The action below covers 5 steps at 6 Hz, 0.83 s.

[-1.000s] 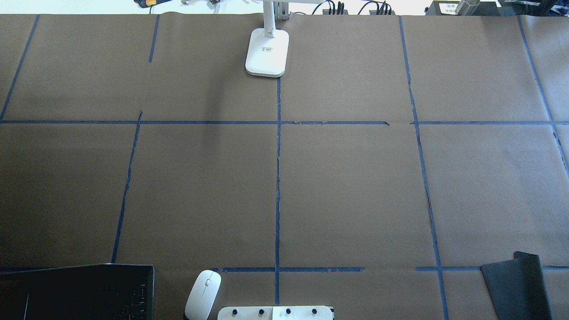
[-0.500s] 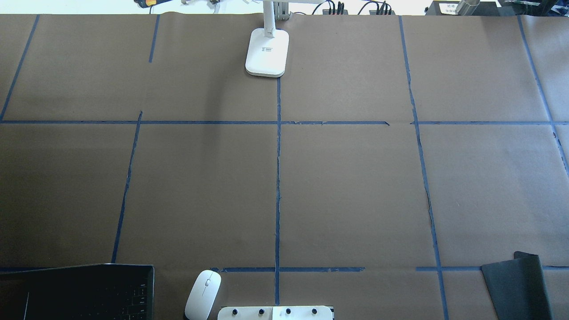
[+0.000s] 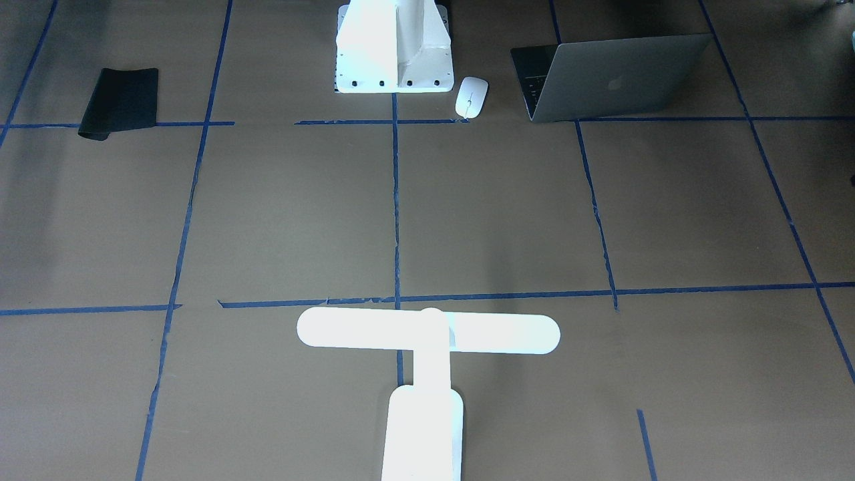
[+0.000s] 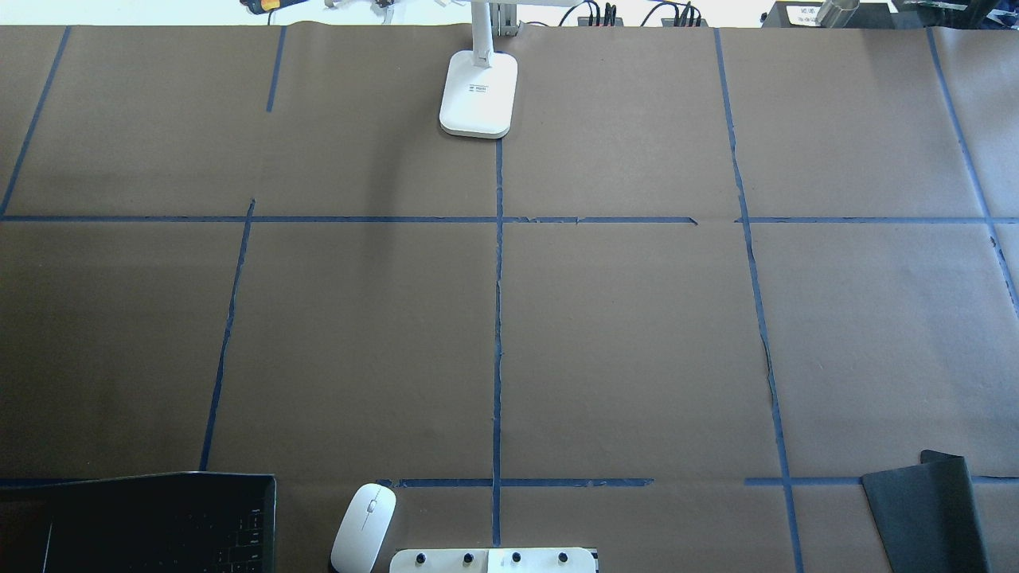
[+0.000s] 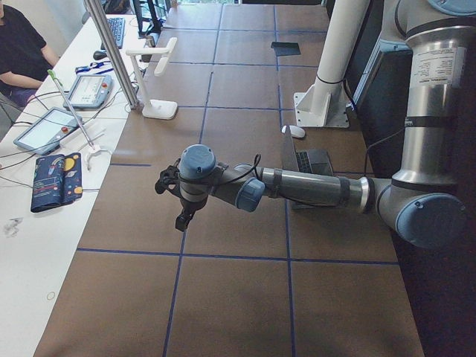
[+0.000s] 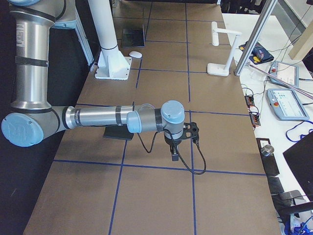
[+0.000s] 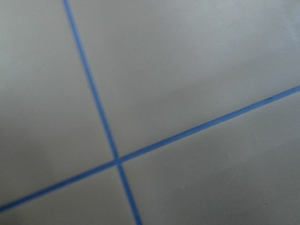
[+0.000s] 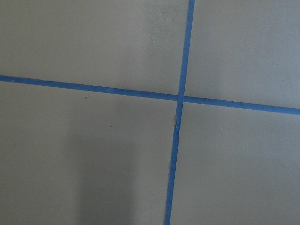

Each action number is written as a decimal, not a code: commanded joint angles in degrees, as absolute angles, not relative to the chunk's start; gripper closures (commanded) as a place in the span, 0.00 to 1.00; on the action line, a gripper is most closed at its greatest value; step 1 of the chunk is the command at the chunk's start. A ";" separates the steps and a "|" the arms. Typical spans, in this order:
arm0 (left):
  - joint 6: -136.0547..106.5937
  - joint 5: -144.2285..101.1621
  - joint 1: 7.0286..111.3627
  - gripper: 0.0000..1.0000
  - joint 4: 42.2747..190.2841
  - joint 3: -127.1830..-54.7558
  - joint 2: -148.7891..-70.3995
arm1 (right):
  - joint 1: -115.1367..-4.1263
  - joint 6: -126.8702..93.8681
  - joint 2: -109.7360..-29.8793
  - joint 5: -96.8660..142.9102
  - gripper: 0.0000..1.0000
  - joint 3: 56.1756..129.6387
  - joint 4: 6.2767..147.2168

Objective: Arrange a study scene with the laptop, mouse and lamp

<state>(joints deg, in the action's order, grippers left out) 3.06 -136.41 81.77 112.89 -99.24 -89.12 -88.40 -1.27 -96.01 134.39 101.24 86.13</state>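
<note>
The laptop point(image 3: 614, 77) stands open near the robot's base on its left side; it also shows in the overhead view point(image 4: 143, 521). The white mouse point(image 3: 471, 97) lies between the laptop and the pedestal, seen from overhead too point(image 4: 364, 527). The white lamp point(image 3: 427, 334) stands at the table's far middle edge, and its base shows from overhead point(image 4: 478, 94). My left gripper point(image 5: 181, 219) hangs over bare table far out on the left. My right gripper point(image 6: 174, 155) hangs over bare table far out on the right. I cannot tell whether either is open. Both wrist views show only brown paper and blue tape.
The white bolted pedestal point(image 3: 394, 47) stands at the near middle edge. A black mat point(image 3: 120, 100) lies on the robot's right side. Blue tape lines point(image 4: 497, 318) divide the brown table. A person point(image 5: 22, 52) and teach pendants point(image 5: 89, 89) are along the far side.
</note>
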 commanded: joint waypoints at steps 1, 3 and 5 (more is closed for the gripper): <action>2.90 -136.58 75.43 0.00 115.14 -108.32 -88.51 | -88.24 -1.58 -95.98 134.38 0.00 101.25 86.13; 2.81 -136.49 67.71 0.00 114.96 -120.88 -81.41 | -88.24 -1.76 -96.06 134.38 0.00 101.16 86.13; 2.99 -135.97 56.92 0.00 114.79 -130.48 -75.60 | -88.16 -1.76 -95.98 134.21 0.00 101.08 86.13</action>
<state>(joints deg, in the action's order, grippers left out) 2.90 -136.09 62.11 114.87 -125.98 -77.99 -88.20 -1.75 -96.00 134.29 101.13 86.13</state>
